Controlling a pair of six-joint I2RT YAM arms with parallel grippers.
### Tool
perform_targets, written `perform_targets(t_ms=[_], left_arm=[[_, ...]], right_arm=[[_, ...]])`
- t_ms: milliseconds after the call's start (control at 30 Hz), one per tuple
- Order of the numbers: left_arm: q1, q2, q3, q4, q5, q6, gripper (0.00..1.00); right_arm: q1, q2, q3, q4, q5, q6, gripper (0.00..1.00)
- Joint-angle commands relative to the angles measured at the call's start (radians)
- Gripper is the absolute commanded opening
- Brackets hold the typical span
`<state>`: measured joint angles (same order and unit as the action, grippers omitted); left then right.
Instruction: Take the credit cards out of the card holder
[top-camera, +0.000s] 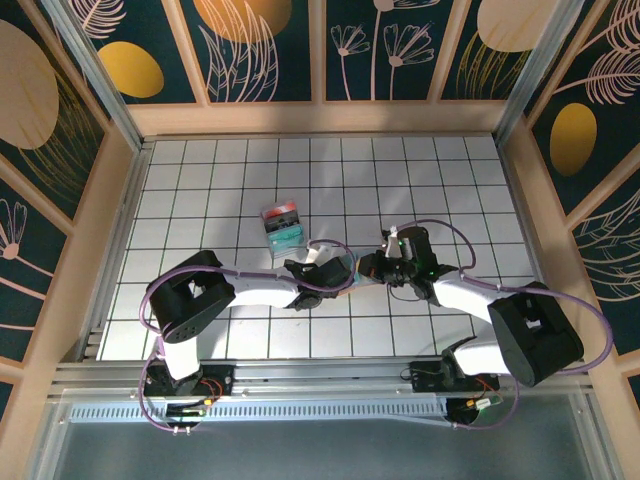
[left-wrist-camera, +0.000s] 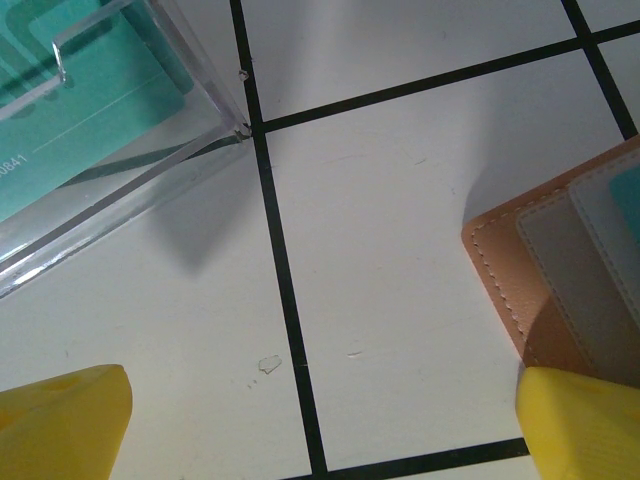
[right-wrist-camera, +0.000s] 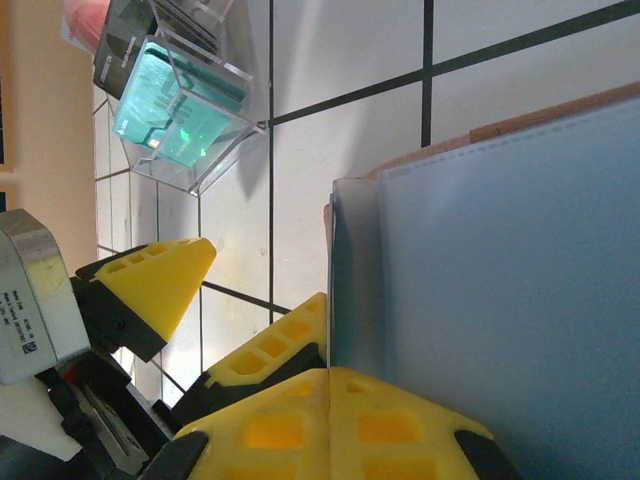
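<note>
Card holder (right-wrist-camera: 500, 250) lies on the tiles (left-wrist-camera: 400, 200) between both grippers. Right gripper (right-wrist-camera: 330, 385) pinches its blue-grey flap edge. Left gripper (left-wrist-camera: 320, 430) hangs spread wide, the holder's tan corner just beside one finger.

Tan-edged, blue-grey card holder (right-wrist-camera: 500, 280)

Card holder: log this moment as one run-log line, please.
right claw: shut on card holder flap edge | left claw: open, low over tiled table, between clear box and card holder
</note>
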<state>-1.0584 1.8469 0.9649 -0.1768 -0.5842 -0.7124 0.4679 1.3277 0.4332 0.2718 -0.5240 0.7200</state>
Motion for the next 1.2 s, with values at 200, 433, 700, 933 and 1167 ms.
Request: perform_targets(t_ms=[200, 433, 700, 933, 1167], left_arm=[[0.009, 0.029, -0.002, -0.082, -0.009, 0.001, 0.99], [0.009, -0.012, 0.045, -0.099, -0.038, 0.01, 0.99], [0.009, -0.009, 0.1, -0.073, -0.053, 0.029, 0.99], [0.009, 0.043, 0.13, -0.041, -0.02, 0.05, 0.99], [0.009, 0.087, 0.112, -0.053, -0.011, 0.045, 0.99]], right_arm=[[-0.008, -0.037, 0.016, -0.122, 0.094, -0.038, 0.0], [-0.006, -0.035, 0.022, -0.144, 0.111, -0.047, 0.0], [-0.005, -0.035, 0.029, -0.143, 0.109, -0.043, 0.0], [-0.006, -0.036, 0.02, -0.127, 0.102, -0.034, 0.0], [-0.005, -0.038, 0.01, -0.1, 0.078, -0.026, 0.0]])
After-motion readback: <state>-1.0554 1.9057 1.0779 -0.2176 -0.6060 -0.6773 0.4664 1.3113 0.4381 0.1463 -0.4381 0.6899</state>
